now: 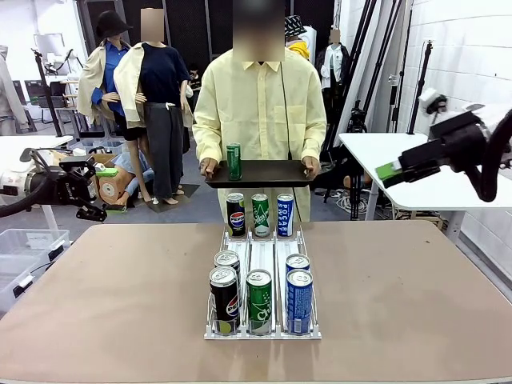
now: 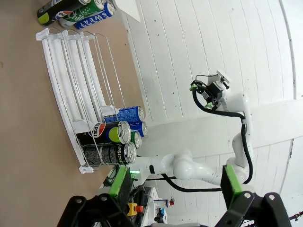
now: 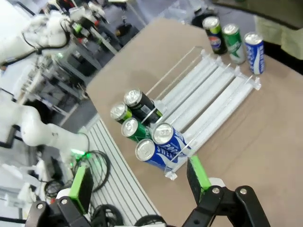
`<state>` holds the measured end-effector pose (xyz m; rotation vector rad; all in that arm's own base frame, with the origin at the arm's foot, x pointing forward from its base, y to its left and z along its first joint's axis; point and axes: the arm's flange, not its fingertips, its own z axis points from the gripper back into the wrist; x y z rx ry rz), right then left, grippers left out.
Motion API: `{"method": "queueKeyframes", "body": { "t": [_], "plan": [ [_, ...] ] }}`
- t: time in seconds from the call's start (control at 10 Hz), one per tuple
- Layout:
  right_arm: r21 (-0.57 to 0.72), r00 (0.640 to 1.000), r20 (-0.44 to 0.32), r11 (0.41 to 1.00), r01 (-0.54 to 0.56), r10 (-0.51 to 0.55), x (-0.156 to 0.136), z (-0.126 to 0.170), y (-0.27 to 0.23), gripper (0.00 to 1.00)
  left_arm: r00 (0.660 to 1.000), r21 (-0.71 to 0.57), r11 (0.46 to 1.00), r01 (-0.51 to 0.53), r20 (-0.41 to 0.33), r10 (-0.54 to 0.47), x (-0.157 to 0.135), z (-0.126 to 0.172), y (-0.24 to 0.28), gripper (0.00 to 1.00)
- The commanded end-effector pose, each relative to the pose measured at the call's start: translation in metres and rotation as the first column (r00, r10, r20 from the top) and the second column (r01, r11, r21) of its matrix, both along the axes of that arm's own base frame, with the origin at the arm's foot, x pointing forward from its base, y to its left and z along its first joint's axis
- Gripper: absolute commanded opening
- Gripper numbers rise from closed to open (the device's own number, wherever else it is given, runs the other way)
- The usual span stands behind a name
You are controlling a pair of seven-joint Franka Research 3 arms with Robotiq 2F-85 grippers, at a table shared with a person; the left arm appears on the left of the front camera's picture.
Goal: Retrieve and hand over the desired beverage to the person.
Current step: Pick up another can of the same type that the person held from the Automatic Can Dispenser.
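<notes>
Our left gripper (image 2: 174,182) and right gripper (image 3: 139,177) hung off either side of the table (image 1: 416,304), fingers spread wide and holding nothing. Nearest us, the wire rack (image 1: 264,334) presented a black Pepsi can (image 1: 224,298), the front green can (image 1: 258,300) and a blue Pocari can (image 1: 298,300), one per lane, with another queued behind in each outer lane. Beyond the rack stood three loose cans (image 1: 261,214) of the same three kinds. At the far edge the person (image 1: 260,104) held a dark tray (image 1: 264,174) bearing one sample green can (image 1: 234,160). We judged green the likely request. An arm should descend from above on the middle lane, jaws straddling the can clear of its neighbours, grip at mid-height, lift straight up, then carry it upright toward the tray.
</notes>
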<state>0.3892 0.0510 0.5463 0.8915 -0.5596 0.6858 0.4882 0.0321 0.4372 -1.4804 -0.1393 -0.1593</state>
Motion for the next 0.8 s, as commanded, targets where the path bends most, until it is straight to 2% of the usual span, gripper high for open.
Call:
{"method": "queueKeyframes", "body": {
  "t": [0.0,0.2,0.4,0.7],
  "plan": [
    [-0.161,0.998,-0.056,0.987,-0.002,-0.007,0.008,0.012,0.027,1.00,1.000,0.000,1.000,-0.002,0.003,0.002,0.000,0.001,0.001,1.00],
    [-0.285,0.995,-0.100,0.958,-0.035,0.006,0.017,0.023,0.062,1.00,1.000,0.000,1.000,-0.002,0.003,0.002,0.000,0.001,0.001,1.00],
    [-0.381,0.988,-0.154,0.923,-0.061,0.002,0.028,0.017,0.093,1.00,1.000,0.000,1.000,-0.002,0.003,0.002,0.000,0.001,0.001,1.00],
    [-0.457,0.979,-0.203,0.885,-0.088,-0.008,0.030,-0.004,0.134,1.00,1.000,0.000,1.000,-0.002,0.003,0.002,0.000,0.001,0.001,1.00]
  ]
}}
